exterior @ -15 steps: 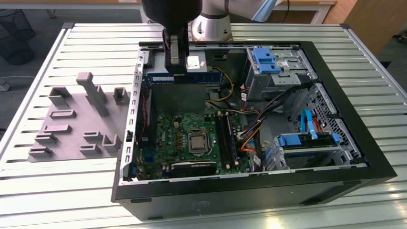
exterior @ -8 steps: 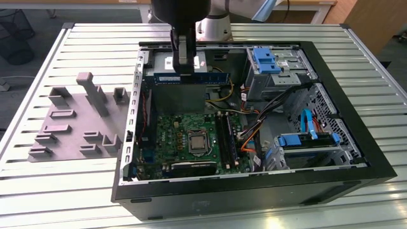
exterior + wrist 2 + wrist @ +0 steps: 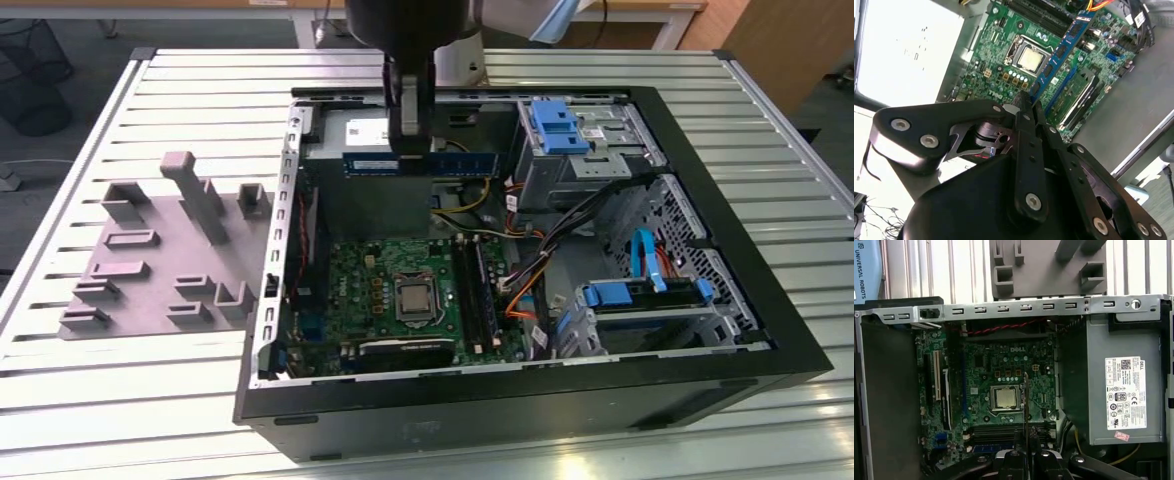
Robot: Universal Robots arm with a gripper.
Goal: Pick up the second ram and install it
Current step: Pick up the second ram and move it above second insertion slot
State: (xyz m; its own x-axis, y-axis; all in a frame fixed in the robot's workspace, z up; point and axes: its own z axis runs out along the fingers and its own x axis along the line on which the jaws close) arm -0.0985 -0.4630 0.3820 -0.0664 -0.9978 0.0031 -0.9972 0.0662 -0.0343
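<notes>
My gripper [image 3: 411,140] hangs above the back part of the open computer case [image 3: 534,400], shut on the second ram [image 3: 420,163]. The ram is a blue stick with black chips, held level and on edge over the case. In the second wrist view the ram [image 3: 1064,42] runs out from between the gripper's [image 3: 1026,107] black fingers, with the motherboard [image 3: 999,60] behind it. The first wrist view has the ram [image 3: 1025,405] edge-on, rising from the gripper [image 3: 1026,457] over the CPU socket [image 3: 1005,398]. The long black memory slots [image 3: 474,290] lie beside the socket [image 3: 414,300], well below the stick.
A grey blocky fixture [image 3: 160,260] stands on the slatted table [image 3: 134,400] at the exterior view's left. Inside the case are a power supply [image 3: 1119,390], bundled cables [image 3: 527,270] and drive bays with blue clips [image 3: 561,125] [image 3: 641,295]. The case walls [image 3: 280,250] ring the motherboard.
</notes>
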